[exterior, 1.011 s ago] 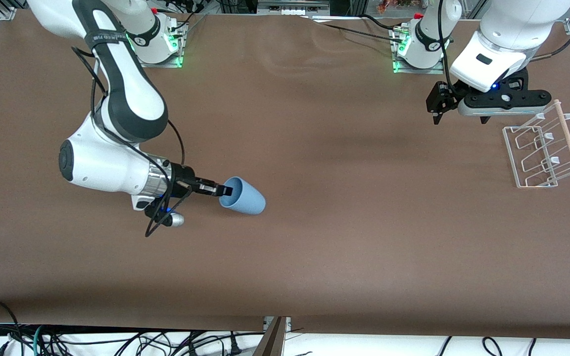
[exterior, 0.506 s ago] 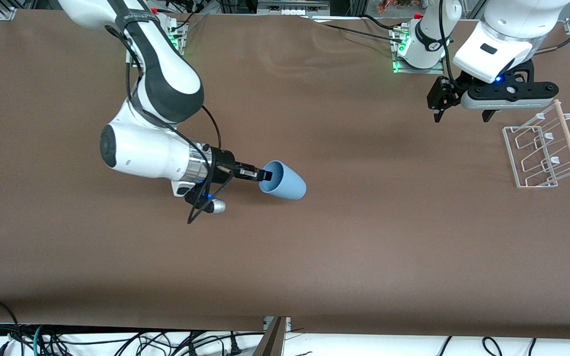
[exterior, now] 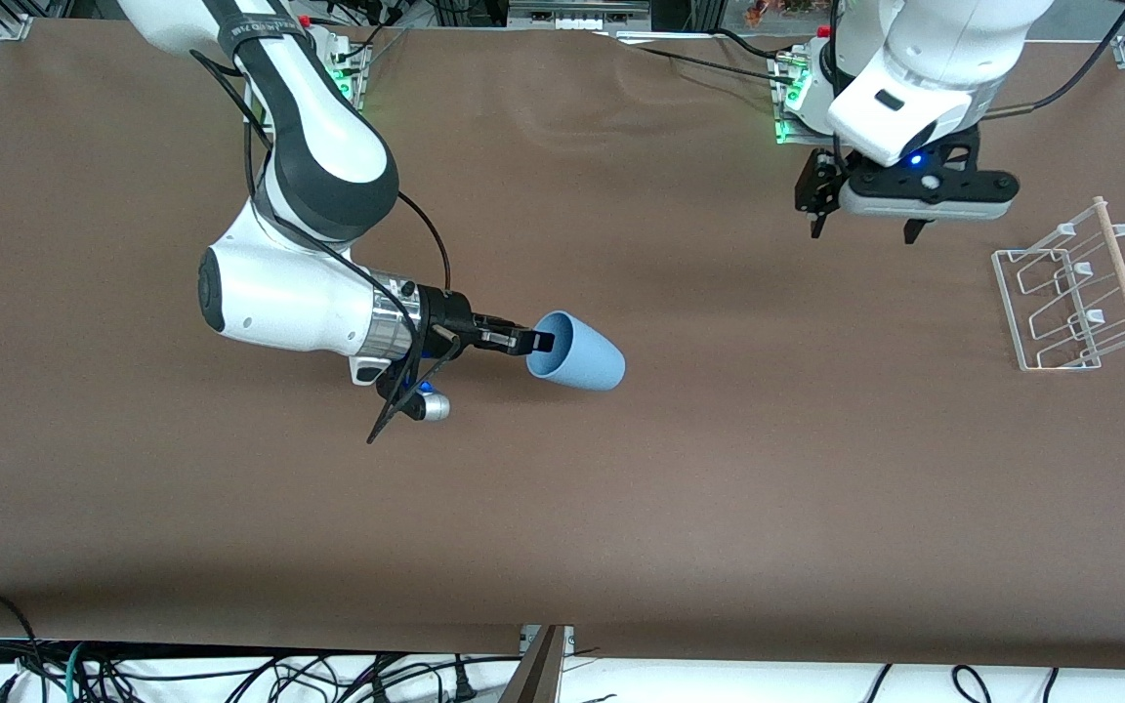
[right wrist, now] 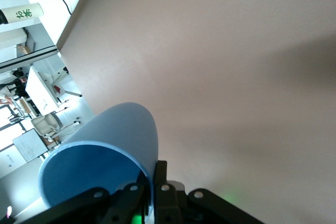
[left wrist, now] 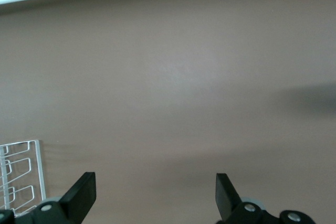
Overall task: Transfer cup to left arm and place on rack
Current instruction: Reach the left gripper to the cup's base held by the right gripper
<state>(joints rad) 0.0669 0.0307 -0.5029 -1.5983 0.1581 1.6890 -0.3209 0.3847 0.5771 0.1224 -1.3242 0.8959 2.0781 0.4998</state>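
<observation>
My right gripper (exterior: 535, 341) is shut on the rim of the light-blue cup (exterior: 582, 359) and holds it on its side above the middle of the table, mouth toward the gripper. In the right wrist view the cup (right wrist: 105, 156) sits with its rim pinched between the right gripper's (right wrist: 153, 192) fingers. My left gripper (exterior: 816, 210) is open and empty, up over the table near its base, beside the rack (exterior: 1075, 293). In the left wrist view the left gripper (left wrist: 155, 195) has its fingers wide apart over bare table, and a corner of the rack (left wrist: 18, 174) shows.
The white wire rack with its wooden dowel (exterior: 1121, 268) stands at the left arm's end of the table. The brown table (exterior: 719, 488) carries nothing else. Cables hang along the edge nearest the front camera.
My right arm has carried the cup toward the middle of the table. My left gripper has moved away from the rack toward the middle.
</observation>
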